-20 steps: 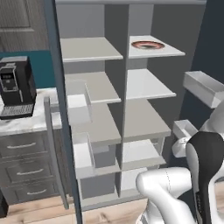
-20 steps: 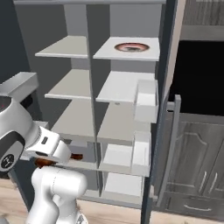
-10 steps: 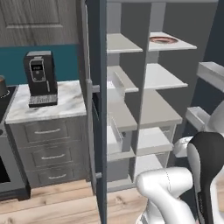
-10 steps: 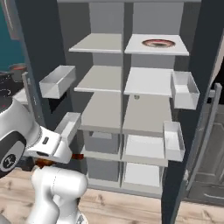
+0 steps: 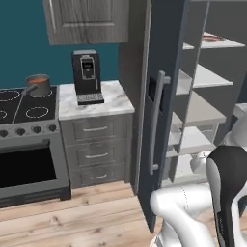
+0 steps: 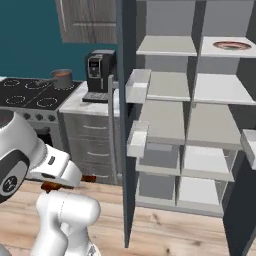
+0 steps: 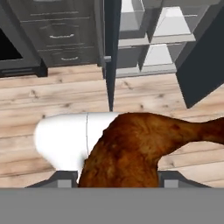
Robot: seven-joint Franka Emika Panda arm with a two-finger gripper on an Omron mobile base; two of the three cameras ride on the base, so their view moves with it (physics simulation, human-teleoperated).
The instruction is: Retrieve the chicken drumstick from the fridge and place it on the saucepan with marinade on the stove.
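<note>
Swung left with the base, both base views now include the stove (image 5: pixel 29 103); the gripper (image 6: pixel 65 186) grips the chicken drumstick (image 7: pixel 131 146), out of the fridge (image 6: pixel 200 130), saucepan (image 5: pixel 38 84) well ahead.

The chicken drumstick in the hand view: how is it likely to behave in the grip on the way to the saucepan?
The chicken drumstick has a rounded, tapering shape, so it may pivot or slide between the fingers. Its bone end sticks out sideways, which could lever it loose. It probably looks light for the gripper.

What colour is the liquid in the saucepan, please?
Orange-red marinade in the saucepan, clearest in the left base view.
</note>
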